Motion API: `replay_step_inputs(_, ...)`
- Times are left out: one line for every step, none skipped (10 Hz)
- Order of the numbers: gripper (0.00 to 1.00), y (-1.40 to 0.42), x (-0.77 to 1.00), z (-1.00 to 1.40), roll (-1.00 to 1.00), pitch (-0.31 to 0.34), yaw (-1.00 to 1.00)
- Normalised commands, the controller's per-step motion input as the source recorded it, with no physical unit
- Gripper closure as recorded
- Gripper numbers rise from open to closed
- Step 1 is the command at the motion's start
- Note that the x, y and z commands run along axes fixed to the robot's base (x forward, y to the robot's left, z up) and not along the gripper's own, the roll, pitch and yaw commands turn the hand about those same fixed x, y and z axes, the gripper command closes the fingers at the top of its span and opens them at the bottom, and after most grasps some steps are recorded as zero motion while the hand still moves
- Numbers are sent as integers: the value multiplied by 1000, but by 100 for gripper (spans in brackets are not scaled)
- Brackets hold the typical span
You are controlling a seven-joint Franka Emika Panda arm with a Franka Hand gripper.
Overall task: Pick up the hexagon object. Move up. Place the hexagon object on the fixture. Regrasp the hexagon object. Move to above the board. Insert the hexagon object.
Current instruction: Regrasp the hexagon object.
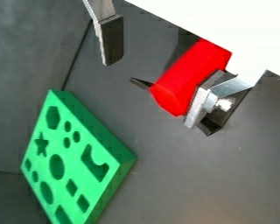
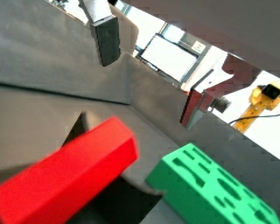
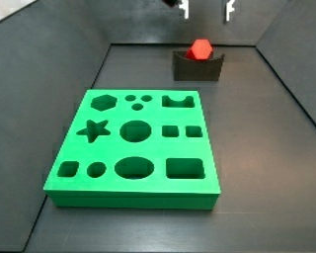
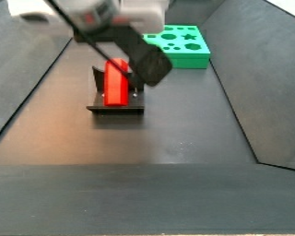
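The hexagon [image 3: 199,47] rests in the fixture [image 3: 197,67] notch, at one o'clock of the board [image 3: 137,138] in a side view; the gripper [image 3: 205,10] hangs above it, fingers [image 1: 111,39] spread wide and holding nothing. The regrasp looks to be in hand: descend straight, centre the bar between the pads, close on opposite flats. A side view [image 4: 117,81] shows the bar's full length along the fixture; a wrist view [image 2: 209,185] shows the board near the bar's end.
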Motion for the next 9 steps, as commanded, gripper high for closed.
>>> replay_step_inputs(0,-857,-165,964,1000,47,31)
replay_step_inputs(0,-813,-142,816,1000,45,31)
replay_step_inputs(0,-677,-129,664,1000,34,30)
replay_step_inputs(0,-513,-118,461,1000,27,29)
replay_step_inputs(0,-337,-85,232,1000,24,29)
replay_step_inputs(0,-111,-29,40,1000,25,29)
replay_step_inputs(0,-37,-4,37,1000,29,30)
replay_step_inputs(0,-42,-5,31,1000,29,29)
replay_step_inputs(0,-42,-11,14,1000,25,30)
